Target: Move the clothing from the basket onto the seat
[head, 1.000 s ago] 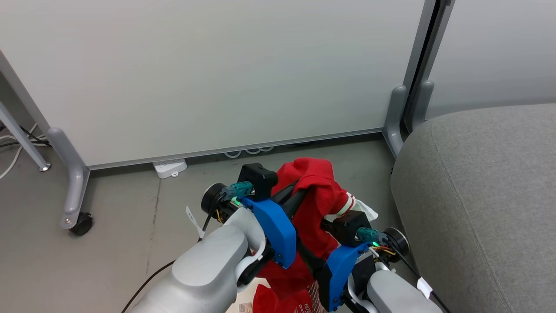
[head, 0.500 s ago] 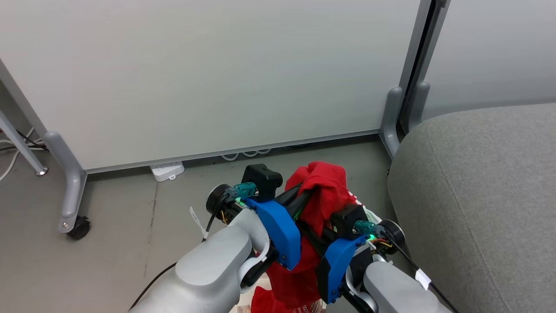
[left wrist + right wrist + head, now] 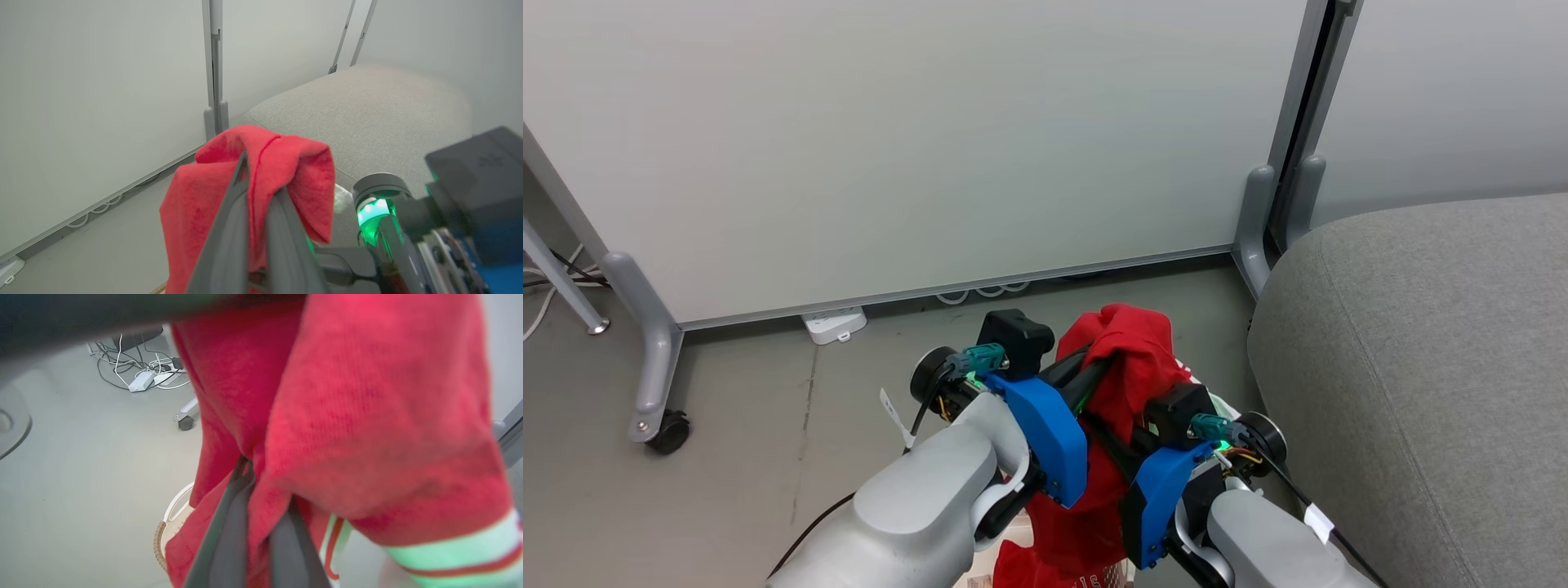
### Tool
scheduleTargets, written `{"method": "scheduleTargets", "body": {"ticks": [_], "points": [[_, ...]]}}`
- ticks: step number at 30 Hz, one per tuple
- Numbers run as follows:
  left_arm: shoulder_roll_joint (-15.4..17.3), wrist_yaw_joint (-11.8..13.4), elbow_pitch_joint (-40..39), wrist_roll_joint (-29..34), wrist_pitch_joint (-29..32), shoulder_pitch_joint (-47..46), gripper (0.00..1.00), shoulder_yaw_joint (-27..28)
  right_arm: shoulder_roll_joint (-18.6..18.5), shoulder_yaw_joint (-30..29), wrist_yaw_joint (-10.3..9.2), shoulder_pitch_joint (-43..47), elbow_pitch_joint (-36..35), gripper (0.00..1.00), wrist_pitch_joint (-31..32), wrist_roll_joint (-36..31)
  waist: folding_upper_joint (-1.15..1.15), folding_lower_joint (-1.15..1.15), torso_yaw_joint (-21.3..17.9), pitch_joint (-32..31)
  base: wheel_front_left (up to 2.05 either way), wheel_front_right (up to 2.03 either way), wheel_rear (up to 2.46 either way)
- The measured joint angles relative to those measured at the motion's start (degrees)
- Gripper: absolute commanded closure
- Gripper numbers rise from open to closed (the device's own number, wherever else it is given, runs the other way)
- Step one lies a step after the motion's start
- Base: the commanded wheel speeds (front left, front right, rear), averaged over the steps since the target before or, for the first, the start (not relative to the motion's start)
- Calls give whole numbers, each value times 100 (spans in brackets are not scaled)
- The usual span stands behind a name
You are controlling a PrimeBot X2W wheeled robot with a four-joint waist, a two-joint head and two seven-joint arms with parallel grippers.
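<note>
A red garment (image 3: 1131,351) hangs bunched between both grippers above the floor, just left of the light-grey seat (image 3: 1413,367). My left gripper (image 3: 256,183) is shut on its top fold, and the cloth drapes over both fingers. My right gripper (image 3: 257,498) is shut on a lower fold, beside the sleeve's red-white striped trim (image 3: 449,555). In the head view the left gripper (image 3: 1086,369) and right gripper (image 3: 1115,433) point towards each other at the cloth, fingertips hidden. More red fabric (image 3: 1021,572) lies below at the frame's bottom. The basket (image 3: 162,539) shows its brown rim beneath the hanging cloth.
A white partition panel (image 3: 915,147) on grey wheeled legs (image 3: 654,384) stands behind, with a power strip (image 3: 833,323) at its base. Cables and adapters (image 3: 139,377) lie on the grey floor. The seat (image 3: 367,110) rises close on the right.
The right gripper closed on the garment, and its white striped sleeve slipped behind the right wrist. The head camera shifted slightly.
</note>
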Motion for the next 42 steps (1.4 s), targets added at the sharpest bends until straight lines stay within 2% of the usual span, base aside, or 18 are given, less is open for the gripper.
{"method": "scheduleTargets", "body": {"ticks": [10,11,12,13,22,31,36,42], "points": [[0,20,51,-56,-67,-54,100,-63,0,46,0,-31,89,100,-56,0,0,0,-5,3,0,0,0],[0,20,54,-66,-86,-58,90,-65,0,48,0,-36,90,100,-59,0,0,0,-7,2,0,0,0],[0,20,59,-83,-101,-63,52,-67,0,54,0,-40,91,100,-62,1,0,0,-9,2,0,0,0],[0,20,58,-97,-111,-67,0,-67,0,57,0,-45,93,100,-78,7,0,0,-10,2,0,0,0],[113,185,-54,134,-363,174,0,242,-1,-15,0,-91,183,100,-191,-80,0,0,-21,2,0,0,0],[731,266,-1366,1238,-385,1546,0,1675,0,-258,0,-97,304,100,-305,-223,0,-1,72,44,0,0,0],[884,175,-2028,1835,-386,2382,0,2509,0,-427,0,-96,311,100,-353,-305,0,-1,102,54,0,0,0],[970,45,-2381,2406,-386,3204,0,3226,-1,-593,0,-96,258,100,-380,-433,0,-1,96,66,0,0,0]]}}
